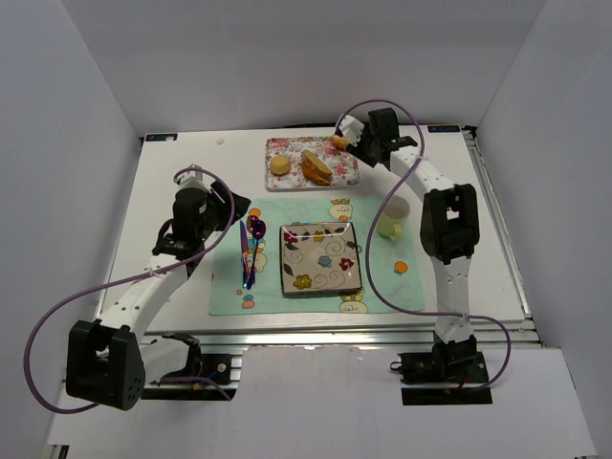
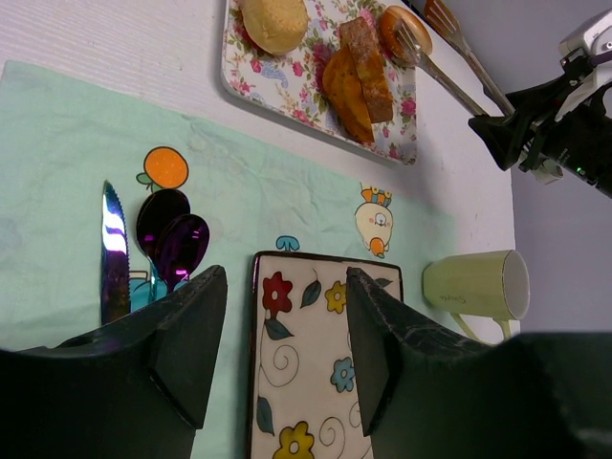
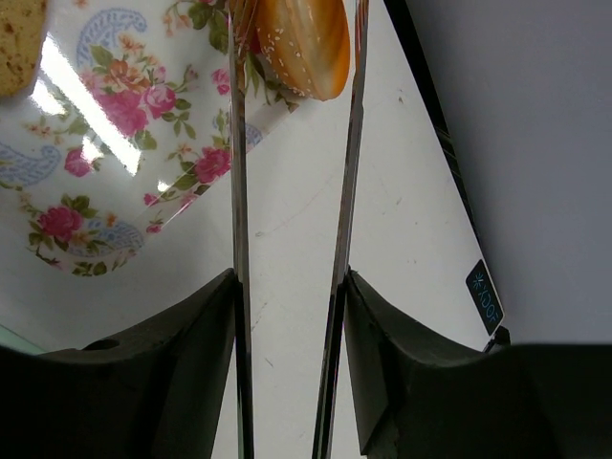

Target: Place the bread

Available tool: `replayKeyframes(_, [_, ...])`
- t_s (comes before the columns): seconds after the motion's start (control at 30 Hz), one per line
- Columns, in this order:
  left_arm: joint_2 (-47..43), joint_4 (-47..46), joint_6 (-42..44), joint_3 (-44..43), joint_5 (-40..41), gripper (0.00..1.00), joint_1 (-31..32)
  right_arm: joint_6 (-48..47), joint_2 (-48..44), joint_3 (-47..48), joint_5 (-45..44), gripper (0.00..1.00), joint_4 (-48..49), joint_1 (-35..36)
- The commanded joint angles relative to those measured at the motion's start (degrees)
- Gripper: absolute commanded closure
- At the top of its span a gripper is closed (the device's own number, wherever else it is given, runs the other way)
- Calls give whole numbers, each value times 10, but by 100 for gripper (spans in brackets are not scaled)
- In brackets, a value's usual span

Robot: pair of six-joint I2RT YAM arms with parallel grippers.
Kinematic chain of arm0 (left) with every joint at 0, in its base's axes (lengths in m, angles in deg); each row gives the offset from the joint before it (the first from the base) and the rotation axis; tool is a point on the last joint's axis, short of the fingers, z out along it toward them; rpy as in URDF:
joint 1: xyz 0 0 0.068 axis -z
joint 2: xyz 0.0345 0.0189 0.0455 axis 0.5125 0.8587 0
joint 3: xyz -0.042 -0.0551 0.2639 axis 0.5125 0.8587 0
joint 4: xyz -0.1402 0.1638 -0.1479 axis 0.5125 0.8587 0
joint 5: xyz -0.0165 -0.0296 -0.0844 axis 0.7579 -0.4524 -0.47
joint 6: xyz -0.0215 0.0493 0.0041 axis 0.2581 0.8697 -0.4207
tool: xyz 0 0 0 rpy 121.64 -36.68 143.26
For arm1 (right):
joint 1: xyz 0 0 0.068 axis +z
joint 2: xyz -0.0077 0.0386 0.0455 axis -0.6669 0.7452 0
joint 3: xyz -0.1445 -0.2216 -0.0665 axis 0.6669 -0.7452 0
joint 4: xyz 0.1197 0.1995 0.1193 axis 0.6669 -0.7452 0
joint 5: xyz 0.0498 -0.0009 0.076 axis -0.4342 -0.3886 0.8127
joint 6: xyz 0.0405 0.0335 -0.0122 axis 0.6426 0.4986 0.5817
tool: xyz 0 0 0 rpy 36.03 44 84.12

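Observation:
The bread [image 3: 301,43], a small glossy orange-brown bun, sits between the tips of metal tongs [image 3: 349,191] at the right edge of the floral tray [image 3: 124,124]. It also shows in the top view [image 1: 340,142] and the left wrist view [image 2: 402,29]. My right gripper [image 3: 292,287] is partly closed on the tongs, its fingers pressing both arms. I cannot tell if the bread is lifted off the tray. My left gripper [image 2: 287,316] is open and empty, hovering to the left of the square flowered plate [image 2: 306,382].
The floral tray [image 1: 292,145] also holds a round pale bun [image 1: 279,164] and wedge-shaped brown bread [image 1: 316,167]. The green placemat [image 1: 382,287] carries the square plate [image 1: 320,258], a knife and spoons [image 1: 251,249], and a pale green cup [image 1: 392,218] standing upright.

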Motion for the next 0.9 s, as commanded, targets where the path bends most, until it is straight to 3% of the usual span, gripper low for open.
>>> replayKeyframes(0.0, [-1, -10, 8, -28, 4, 38, -1, -10, 1, 28, -16, 48, 41, 0])
replayKeyframes(0.3, [-1, -12, 8, -27, 3, 38, -1, -21, 19, 34, -23, 50, 30, 0])
replayKeyframes(0.63, [-10, -8, 7, -28, 7, 38, -1, -10, 6, 26, -9, 78, 11, 0])
replayKeyframes(0.87, [-23, -7, 6, -31, 8, 38, -1, 40, -75, -11, 33, 86, 11, 0])
